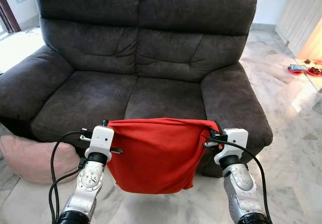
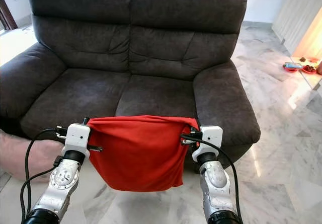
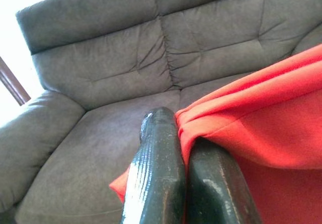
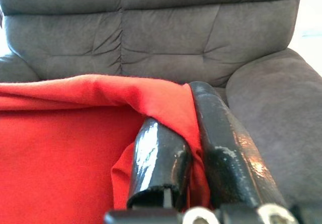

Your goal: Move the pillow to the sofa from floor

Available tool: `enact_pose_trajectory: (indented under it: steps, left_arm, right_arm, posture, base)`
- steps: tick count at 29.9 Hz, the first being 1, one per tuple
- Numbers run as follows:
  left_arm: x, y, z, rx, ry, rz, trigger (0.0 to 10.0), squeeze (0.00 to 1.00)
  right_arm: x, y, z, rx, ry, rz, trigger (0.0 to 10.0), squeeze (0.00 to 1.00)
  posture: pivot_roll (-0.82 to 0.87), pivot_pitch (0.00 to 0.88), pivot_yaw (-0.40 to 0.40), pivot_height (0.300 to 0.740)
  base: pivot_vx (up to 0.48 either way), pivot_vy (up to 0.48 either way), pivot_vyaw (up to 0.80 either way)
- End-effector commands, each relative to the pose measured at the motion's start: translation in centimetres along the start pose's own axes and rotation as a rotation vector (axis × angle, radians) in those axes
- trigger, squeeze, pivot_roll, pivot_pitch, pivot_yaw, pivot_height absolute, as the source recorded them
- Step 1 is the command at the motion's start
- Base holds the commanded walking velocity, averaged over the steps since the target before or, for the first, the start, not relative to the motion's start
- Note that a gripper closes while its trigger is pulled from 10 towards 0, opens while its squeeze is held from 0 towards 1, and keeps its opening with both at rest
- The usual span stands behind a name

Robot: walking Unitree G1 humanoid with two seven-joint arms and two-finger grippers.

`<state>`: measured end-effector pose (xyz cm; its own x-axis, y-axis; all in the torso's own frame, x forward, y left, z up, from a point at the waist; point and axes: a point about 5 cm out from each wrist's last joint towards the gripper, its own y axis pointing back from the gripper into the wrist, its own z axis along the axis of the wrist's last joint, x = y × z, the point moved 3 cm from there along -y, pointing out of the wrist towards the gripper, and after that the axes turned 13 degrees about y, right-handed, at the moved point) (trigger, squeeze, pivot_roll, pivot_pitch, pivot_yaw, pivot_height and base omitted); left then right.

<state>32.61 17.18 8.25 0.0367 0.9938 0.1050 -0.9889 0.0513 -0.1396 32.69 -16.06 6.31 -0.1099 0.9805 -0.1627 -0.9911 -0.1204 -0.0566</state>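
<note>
Here, left claw (image 1: 106,126) and right claw (image 1: 214,131) each pinch an upper corner of the soft, light red pillow (image 1: 156,156) near the sofa (image 1: 151,93).

Red pillow (image 1: 156,156) hangs limp, seemingly flat, before the grey sofa (image 1: 136,58).

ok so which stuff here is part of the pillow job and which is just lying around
Part of the job:
- red pillow, held up in front of the sofa
- grey sofa
- left end effector, shut on the pillow's corner
- right end effector, shut on the other corner

Just lying about:
- pink cushion on the floor by the sofa
- red dishes at far right
</note>
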Motion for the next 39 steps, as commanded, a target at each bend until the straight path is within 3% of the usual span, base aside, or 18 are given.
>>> enact_pose_trajectory:
  steps: [1,4,10,14,17,19,22,39]
  left_arm:
    - [1.8,-0.5,1.7,-0.082,-0.008,0.078,10.0,0.00]
    - [2.3,-0.5,1.8,-0.089,-0.001,0.112,10.0,0.00]
    - [1.0,-0.9,3.1,-0.128,0.001,0.063,10.0,0.00]
    - [-1.9,-1.2,3.8,-0.153,-0.009,-0.040,10.0,0.00]
    - [-2.3,-1.2,3.6,-0.144,0.007,-0.041,10.0,0.00]
    - [-3.4,-1.1,3.3,-0.115,0.033,-0.082,10.0,0.00]
    - [-4.1,-1.0,3.4,-0.122,0.017,-0.120,10.0,0.00]
    - [-3.1,-0.6,3.6,-0.129,0.002,-0.092,10.0,0.00]
  right_arm:
    - [-2.2,-0.3,1.8,-0.077,0.020,-0.091,10.0,0.00]
    - [-2.1,-0.1,2.0,-0.094,0.048,-0.087,10.0,0.00]
    - [-1.1,0.3,3.0,-0.134,0.080,-0.061,10.0,0.00]
    - [0.6,0.5,3.5,-0.148,0.097,-0.011,10.0,0.00]
    - [0.9,0.6,3.4,-0.143,0.098,-0.009,10.0,0.00]
    - [1.6,0.5,3.6,-0.141,0.081,0.004,10.0,0.00]
    - [2.4,0.3,3.9,-0.150,0.084,0.026,10.0,0.00]
    - [1.7,0.5,3.8,-0.129,0.107,0.005,10.0,0.00]
  posture:
    - [0.08,0.000,-0.038,0.740]
    - [0.07,0.000,-0.030,0.740]
    - [0.07,0.000,-0.018,0.740]
    - [0.06,0.000,-0.010,0.740]
    - [0.06,0.000,-0.010,0.740]
    - [0.06,0.000,-0.011,0.740]
    - [0.06,0.000,-0.012,0.740]
    - [0.07,0.000,-0.010,0.740]
  base:
    - [0.000,0.000,0.00]
    - [0.000,0.000,0.00]
    - [0.000,0.000,0.00]
    - [0.000,0.000,0.00]
    - [0.000,0.000,0.00]
    - [0.000,0.000,0.00]
    - [0.000,0.000,0.00]
    - [0.000,0.000,0.00]
